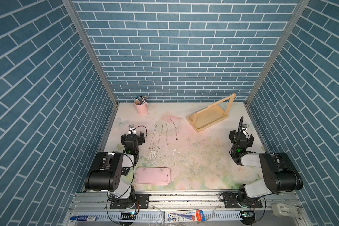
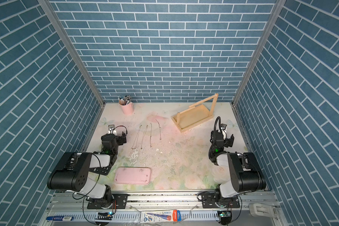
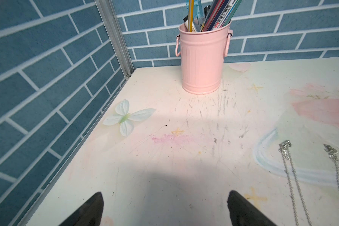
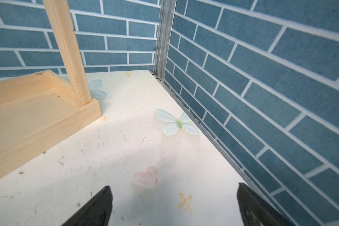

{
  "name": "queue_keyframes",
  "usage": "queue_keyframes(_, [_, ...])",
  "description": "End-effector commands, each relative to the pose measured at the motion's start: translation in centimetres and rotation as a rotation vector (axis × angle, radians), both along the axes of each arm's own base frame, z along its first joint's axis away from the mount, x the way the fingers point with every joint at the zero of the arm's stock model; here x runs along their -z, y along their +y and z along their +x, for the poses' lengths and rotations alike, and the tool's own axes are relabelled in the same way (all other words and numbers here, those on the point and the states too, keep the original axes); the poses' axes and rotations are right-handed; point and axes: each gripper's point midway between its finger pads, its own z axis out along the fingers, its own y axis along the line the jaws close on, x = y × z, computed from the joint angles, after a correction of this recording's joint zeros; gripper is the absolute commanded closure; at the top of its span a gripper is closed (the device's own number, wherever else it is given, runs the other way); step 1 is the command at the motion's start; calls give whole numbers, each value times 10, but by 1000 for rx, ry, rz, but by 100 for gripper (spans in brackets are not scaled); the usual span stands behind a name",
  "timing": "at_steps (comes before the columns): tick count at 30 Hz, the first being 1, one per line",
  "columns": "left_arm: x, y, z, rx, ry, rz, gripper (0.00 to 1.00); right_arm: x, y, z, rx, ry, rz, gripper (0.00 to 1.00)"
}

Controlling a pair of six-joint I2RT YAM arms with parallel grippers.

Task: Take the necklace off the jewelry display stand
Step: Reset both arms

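Pale wooden jewelry display stand (image 1: 207, 117) beyond the right claw (image 1: 241, 135), apart.

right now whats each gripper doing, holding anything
left gripper: open, holding nothing
right gripper: open, holding nothing

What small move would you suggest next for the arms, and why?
Probably none: the pale wooden jewelry display stand has a bare-looking top bar, four thin silver chain necklaces lie flat on the table, and the left gripper and right gripper are open and empty.
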Motion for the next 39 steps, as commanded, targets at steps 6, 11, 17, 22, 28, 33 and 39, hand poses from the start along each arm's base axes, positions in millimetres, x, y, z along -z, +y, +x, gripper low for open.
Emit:
queue_keyframes(6, [-7,-3,4,16,-23,8,1,-3,11,-12,-125,-98,29,1])
queue_keyframes(11, [-6,-3,4,15,-19,7,1,17,18,-5,-227,-45,94,1])
queue_keyframes(17, [-6,-3,5,16,-16,9,1,26,3,15,-198,25,164,1])
queue_keyframes(22, [-6,-3,5,17,-19,7,1,27,2,14,-192,34,169,1])
queue_keyframes(28, [-6,-3,4,18,-19,8,1,25,7,13,-205,34,144,1])
queue_keyframes(33, [-7,-3,4,18,-23,7,1,26,10,14,-221,37,147,1])
queue_keyframes(39, [-7,-3,5,18,-22,7,1,26,9,14,-220,39,148,1])
